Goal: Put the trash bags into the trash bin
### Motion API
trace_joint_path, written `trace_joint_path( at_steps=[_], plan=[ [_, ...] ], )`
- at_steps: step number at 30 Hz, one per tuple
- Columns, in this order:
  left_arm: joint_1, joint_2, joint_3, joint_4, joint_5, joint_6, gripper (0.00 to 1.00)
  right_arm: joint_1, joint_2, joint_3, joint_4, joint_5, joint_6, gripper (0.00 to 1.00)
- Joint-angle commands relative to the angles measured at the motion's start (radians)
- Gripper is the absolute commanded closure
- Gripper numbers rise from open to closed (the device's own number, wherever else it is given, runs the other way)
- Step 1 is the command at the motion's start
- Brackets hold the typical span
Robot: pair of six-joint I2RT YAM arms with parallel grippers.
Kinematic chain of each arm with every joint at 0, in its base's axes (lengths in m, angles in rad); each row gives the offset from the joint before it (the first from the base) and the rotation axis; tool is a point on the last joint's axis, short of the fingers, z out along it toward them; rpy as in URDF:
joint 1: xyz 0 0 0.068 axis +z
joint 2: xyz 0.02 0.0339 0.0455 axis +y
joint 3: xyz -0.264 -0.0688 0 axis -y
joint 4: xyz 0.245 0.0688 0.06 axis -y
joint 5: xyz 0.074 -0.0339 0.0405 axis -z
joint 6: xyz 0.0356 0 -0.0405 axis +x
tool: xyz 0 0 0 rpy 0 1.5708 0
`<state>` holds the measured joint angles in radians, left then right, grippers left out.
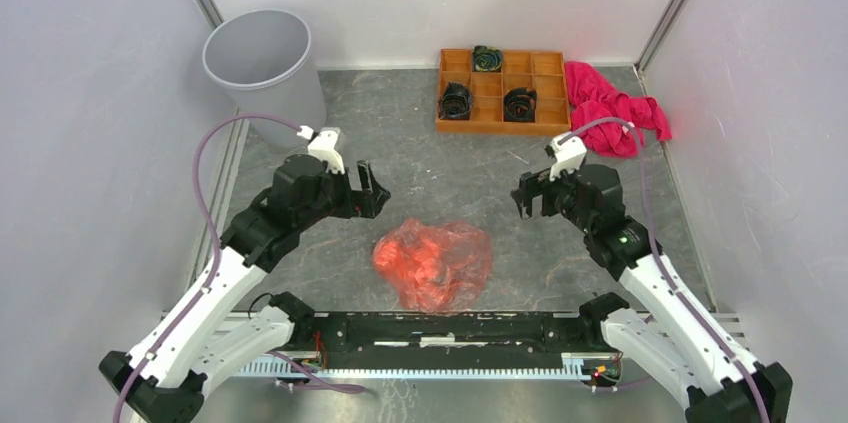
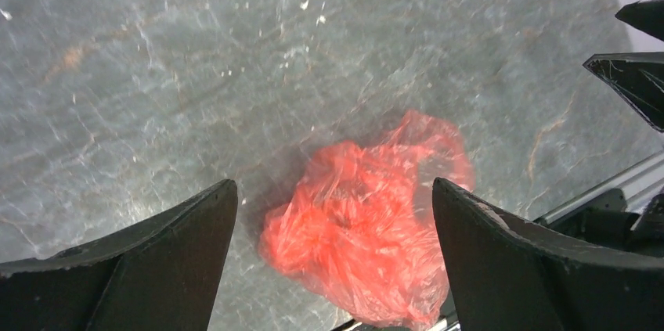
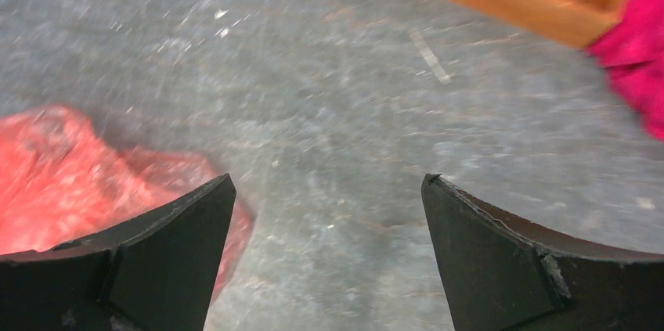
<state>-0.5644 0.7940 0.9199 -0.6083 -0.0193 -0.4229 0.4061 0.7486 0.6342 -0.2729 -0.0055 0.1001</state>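
The trash bag [image 1: 433, 263] lay crumpled on the tabletop [image 1: 450, 163], well apart from the trash bin [image 1: 290, 103] at far left; the left tool [image 1: 372, 195] and right tool [image 1: 527, 198] stood open, empty. A pinch on one thin fold could slip mid-carry; its near edge seemingly touched the base rail [image 1: 450, 328] and might snag.

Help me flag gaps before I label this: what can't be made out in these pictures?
Bag: in the left wrist view, one side is behind a finger. In the right wrist view it is blurred and partly behind a finger. Whether it is one bag or several is unclear.
Dark coils in the tray: top view, too small to identify.
Cloth: right wrist view, cut off by the right edge.
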Motion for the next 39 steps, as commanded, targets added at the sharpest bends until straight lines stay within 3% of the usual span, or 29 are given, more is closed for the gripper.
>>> trace_joint_path(
  at_steps=[1,5,9,14,21,24,25,28,32,39],
  plan=[
    [0.001,-0.005,-0.04,0.074,0.04,-0.084,0.0,0.009,0.08,-0.068,0.105,-0.294,0.068,0.03],
    [0.001,0.052,-0.05,0.101,0.134,-0.085,0.0,0.071,0.168,-0.13,0.21,-0.494,0.149,0.03],
    [0.001,0.126,-0.11,0.164,0.274,-0.131,0.0,0.166,0.22,-0.168,0.226,-0.497,0.148,0.03],
    [-0.001,0.197,-0.23,0.285,0.356,-0.233,0.0,0.199,0.275,-0.222,0.264,-0.487,0.117,0.03],
    [0.0,0.242,-0.289,0.367,0.361,-0.277,0.05,0.247,0.408,-0.266,0.504,-0.533,0.23,0.34],
    [-0.001,0.271,-0.295,0.387,0.344,-0.277,0.1,0.282,0.477,-0.234,0.55,-0.561,0.26,0.58],
    [-0.001,0.288,-0.287,0.384,0.327,-0.274,0.13,0.285,0.492,-0.225,0.564,-0.574,0.275,0.71],
    [0.0,0.299,-0.241,0.36,0.285,-0.257,0.14,0.285,0.484,-0.2,0.581,-0.573,0.314,0.98],
    [-0.001,0.246,-0.172,0.352,0.283,-0.229,0.0,0.281,0.4,-0.161,0.57,-0.482,0.414,1.0],
    [-0.016,0.218,-0.064,0.353,0.493,-0.2,0.0,0.28,0.285,-0.016,0.434,-0.249,0.632,1.0]
  ],
)
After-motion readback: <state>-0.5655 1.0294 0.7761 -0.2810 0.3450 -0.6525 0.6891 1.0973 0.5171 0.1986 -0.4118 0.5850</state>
